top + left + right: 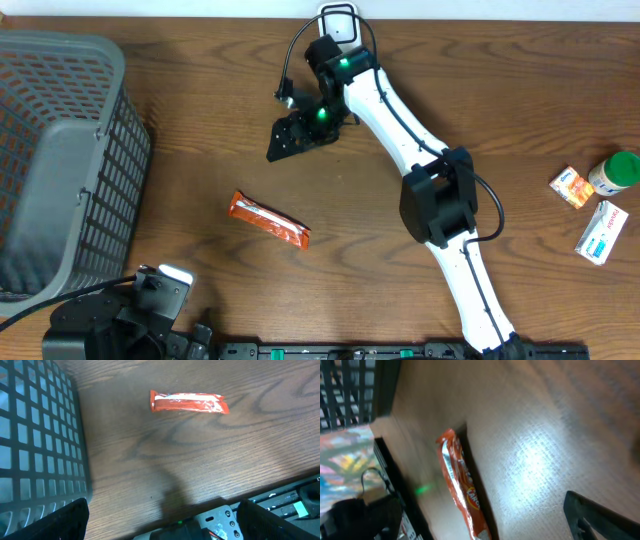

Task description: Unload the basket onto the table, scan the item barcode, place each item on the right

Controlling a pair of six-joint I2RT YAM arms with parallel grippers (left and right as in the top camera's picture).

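Observation:
An orange snack packet (270, 221) lies flat on the wooden table, left of centre, with its white seam up. My right gripper (293, 135) hangs open over the far middle of the table, well beyond the packet and holding nothing. In the right wrist view the packet (462, 490) runs lengthwise below, and one dark finger (590, 520) shows at the lower left and one at the lower right. My left gripper (165, 527) is open near the front edge with its two black fingers wide apart. The packet (189, 402) lies ahead of it, untouched.
A grey mesh basket (60, 160) stands at the left. At the far right sit a small orange box (572, 186), a green-capped bottle (615, 172) and a white box (602, 232). A white device (340, 18) sits at the back edge behind the right arm.

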